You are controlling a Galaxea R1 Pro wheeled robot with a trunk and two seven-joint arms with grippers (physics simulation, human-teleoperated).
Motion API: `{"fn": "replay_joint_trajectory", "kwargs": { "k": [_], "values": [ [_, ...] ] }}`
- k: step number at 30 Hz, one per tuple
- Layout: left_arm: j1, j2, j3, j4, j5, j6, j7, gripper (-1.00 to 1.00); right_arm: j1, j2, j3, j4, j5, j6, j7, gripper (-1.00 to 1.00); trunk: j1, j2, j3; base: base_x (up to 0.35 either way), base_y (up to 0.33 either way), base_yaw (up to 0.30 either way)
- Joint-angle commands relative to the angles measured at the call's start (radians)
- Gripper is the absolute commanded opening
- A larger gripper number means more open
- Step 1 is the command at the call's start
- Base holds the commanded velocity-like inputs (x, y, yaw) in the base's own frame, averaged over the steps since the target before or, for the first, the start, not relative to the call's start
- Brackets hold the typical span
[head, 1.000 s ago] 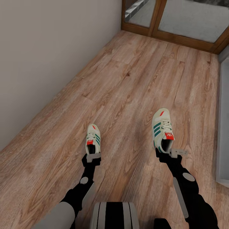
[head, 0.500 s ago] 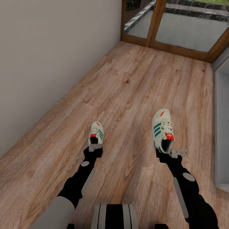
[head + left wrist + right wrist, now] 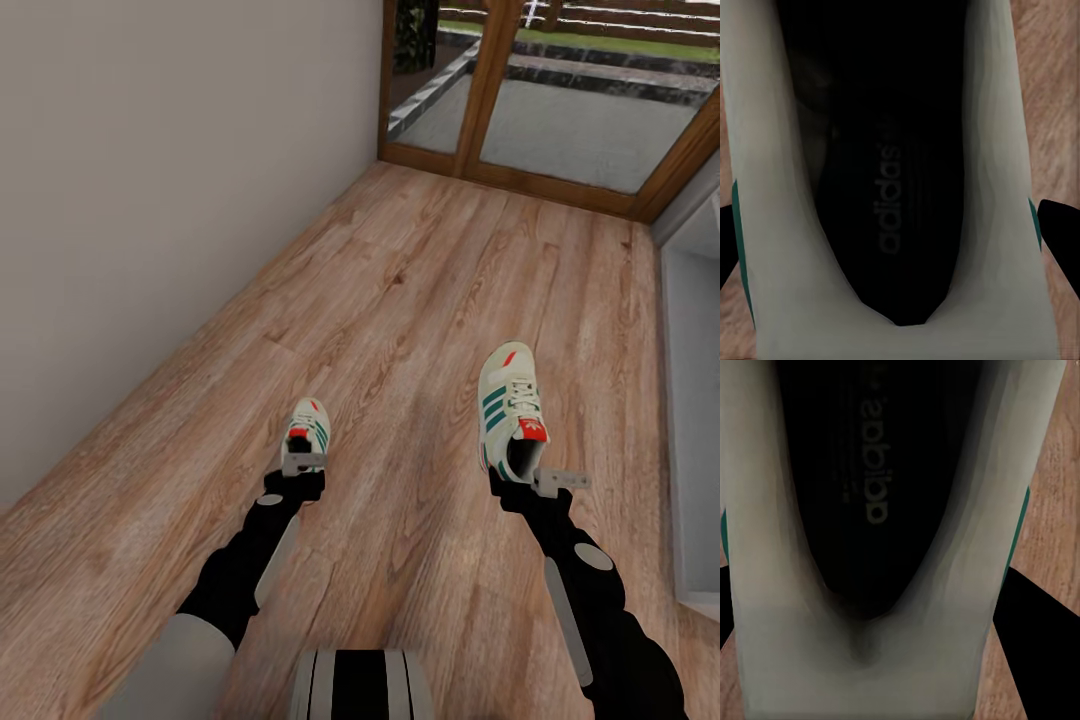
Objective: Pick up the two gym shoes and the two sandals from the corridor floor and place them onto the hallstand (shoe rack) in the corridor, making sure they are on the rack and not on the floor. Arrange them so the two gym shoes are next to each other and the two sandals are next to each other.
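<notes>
Gym shoes (image 3: 509, 405) in both tools.

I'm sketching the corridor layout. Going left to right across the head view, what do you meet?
Wall → shoe in the left end effector → shoe in the right end effector → pale grey unit at the right edge.

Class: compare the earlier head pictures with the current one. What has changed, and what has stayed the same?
The view tilted up, showing more beyond the glass doors. The left gripper carried its gym shoe forward and slightly rightward. The right gripper and its shoe stayed put; both shoes remain gripped at the heel.
</notes>
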Motion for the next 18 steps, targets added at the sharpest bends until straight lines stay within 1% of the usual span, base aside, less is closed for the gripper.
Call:
{"fn": "replay_joint_trajectory", "kwargs": {
  "k": [1,6,18],
  "values": [
    [0.0,0.001,-0.003,-0.001,0.011,0.012,0.009,-1.0,0.0,0.0,0.0,-0.001,-0.001,0.006,-0.001,-1.0,-0.001,0.0,0.004,0.0,0.0,-0.005],
    [0.0,0.002,-0.002,-0.002,0.011,0.026,0.009,-1.0,0.0,0.0,0.0,0.0,-0.001,0.006,-0.001,-1.0,-0.003,0.001,0.03,0.0,0.0,-0.063],
    [0.0,0.002,-0.002,-0.001,0.012,0.028,0.009,-1.0,0.0,0.0,0.0,0.0,-0.002,0.006,-0.001,-1.0,-0.008,0.004,0.095,0.0,0.0,-0.096]
  ]
}}
